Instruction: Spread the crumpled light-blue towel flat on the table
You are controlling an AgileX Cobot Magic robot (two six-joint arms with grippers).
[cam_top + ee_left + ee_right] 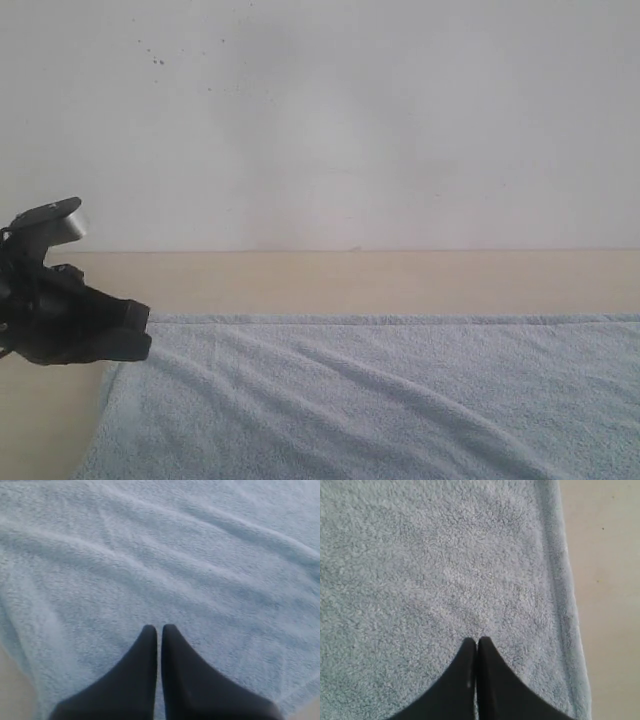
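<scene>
The light-blue towel [380, 400] lies spread across the cream table [350, 280], with long soft ripples running over it and a straight hemmed far edge. My left gripper [140, 330] is black, sits at the towel's left edge and is shut with nothing in it. In the left wrist view its fingertips [159, 629] hover over the rippled towel [165, 555]. My right gripper [477, 641] is shut and empty above a flat part of the towel [430, 570], close to a hemmed edge [560, 580]. The right gripper does not show in the exterior view.
A grey-white wall with dark specks [330, 120] rises behind the table. A bare strip of table runs between wall and towel. Bare table [610, 590] lies beside the towel's hem in the right wrist view, and more [40, 420] at the left.
</scene>
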